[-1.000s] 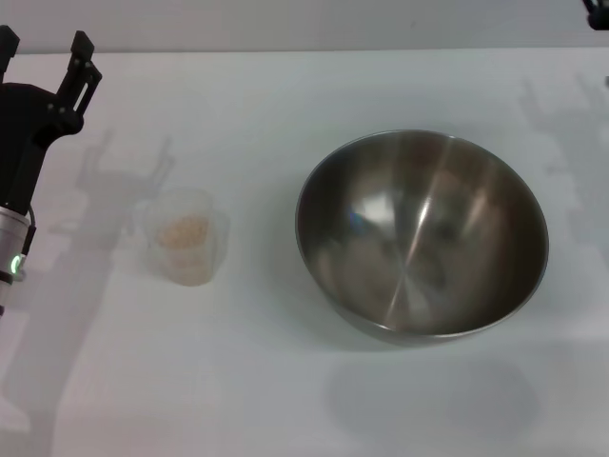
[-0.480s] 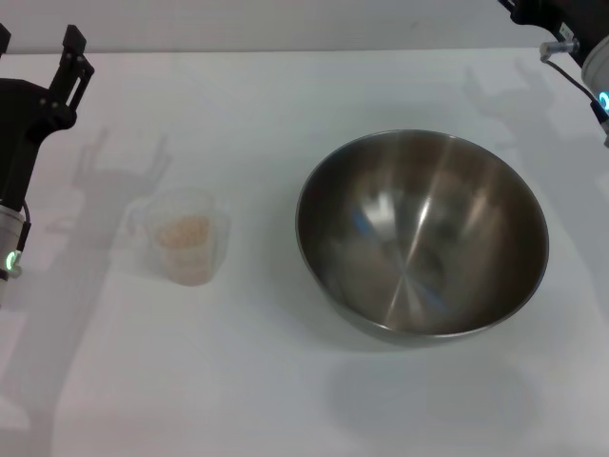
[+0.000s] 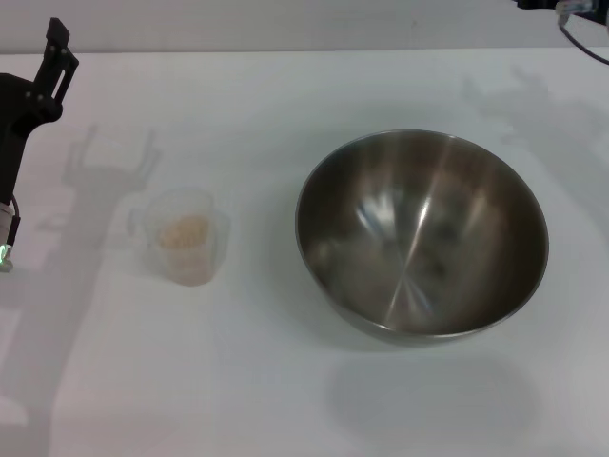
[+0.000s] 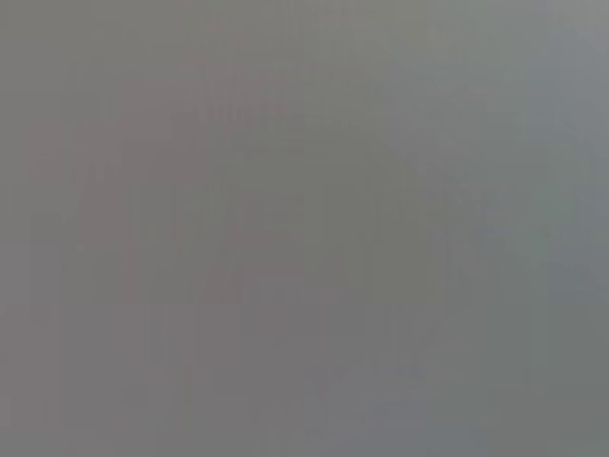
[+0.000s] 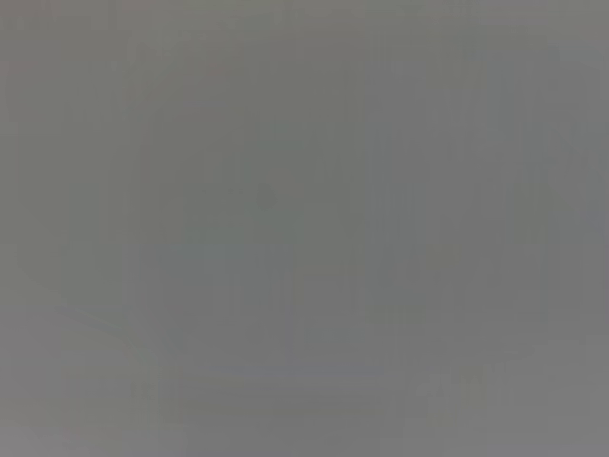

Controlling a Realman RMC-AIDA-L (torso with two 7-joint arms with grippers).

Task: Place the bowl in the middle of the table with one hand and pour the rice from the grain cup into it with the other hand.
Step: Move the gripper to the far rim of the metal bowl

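Sat right of centre on plain white table (image 3: 285, 400): large round stainless-steel bowl (image 3: 422, 235), well apart from small clear plastic grain cup (image 3: 183, 236) holding beige rice (image 3: 183, 231), left gripper (image 3: 43, 71) far left, jaws open.

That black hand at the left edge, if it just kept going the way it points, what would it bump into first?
Probably nothing: the left hand points toward the far edge of the table, away from the grain cup and bowl. Depth is unclear.
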